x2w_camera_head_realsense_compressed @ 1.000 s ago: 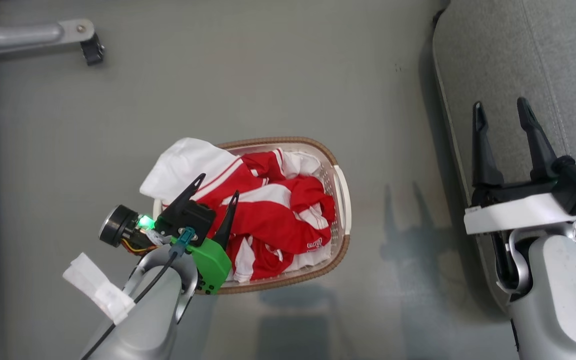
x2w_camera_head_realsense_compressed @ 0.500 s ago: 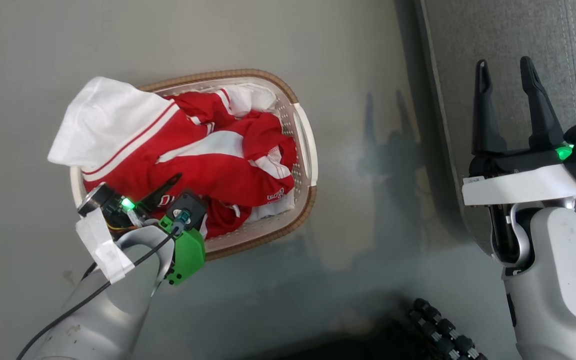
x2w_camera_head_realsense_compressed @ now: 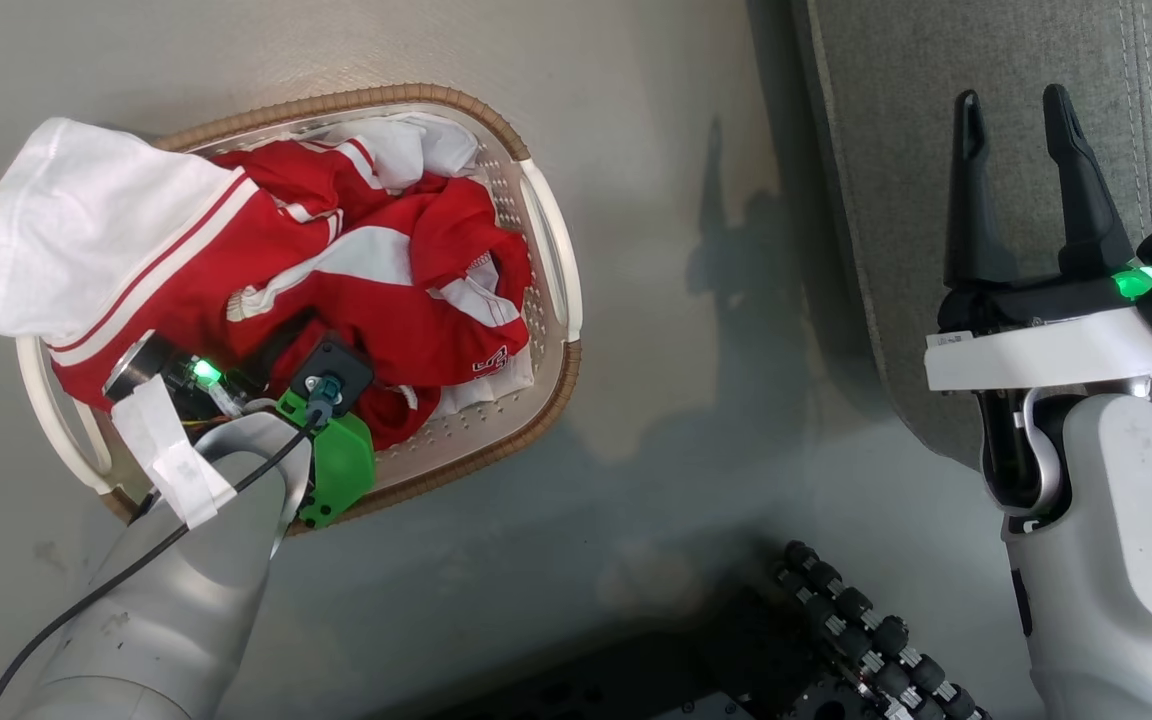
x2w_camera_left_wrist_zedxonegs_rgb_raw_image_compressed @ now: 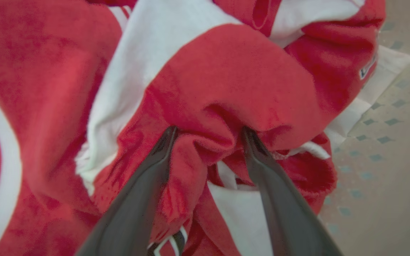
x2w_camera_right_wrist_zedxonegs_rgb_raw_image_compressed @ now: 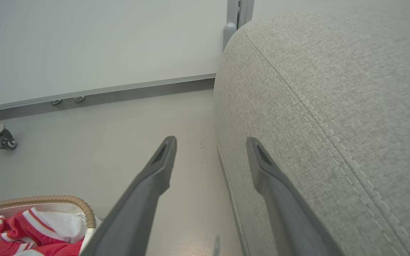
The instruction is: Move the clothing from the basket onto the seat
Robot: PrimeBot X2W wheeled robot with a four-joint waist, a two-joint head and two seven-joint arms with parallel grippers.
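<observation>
Left jaws stand wide astride a fold of clothing (x2w_camera_left_wrist_zedxonegs_rgb_raw_image_compressed: 226, 71) in the basket (x2w_camera_head_realsense_compressed: 406, 95); right jaws gape empty beside the seat (x2w_camera_right_wrist_zedxonegs_rgb_raw_image_compressed: 333, 106).

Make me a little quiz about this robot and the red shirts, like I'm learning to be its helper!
1. True or false: the right claw, near the light-grey fabric sofa seat, is open and holds nothing.
2. Which claw has its fingers pushed into the red and white soft jerseys? A: the left claw. B: the right claw. C: both.
3. Fill in: the oval cream plastic basket with the brown woven-look rim stands on the ____.
Key: 1 true; 2 A; 3 floor.
</observation>
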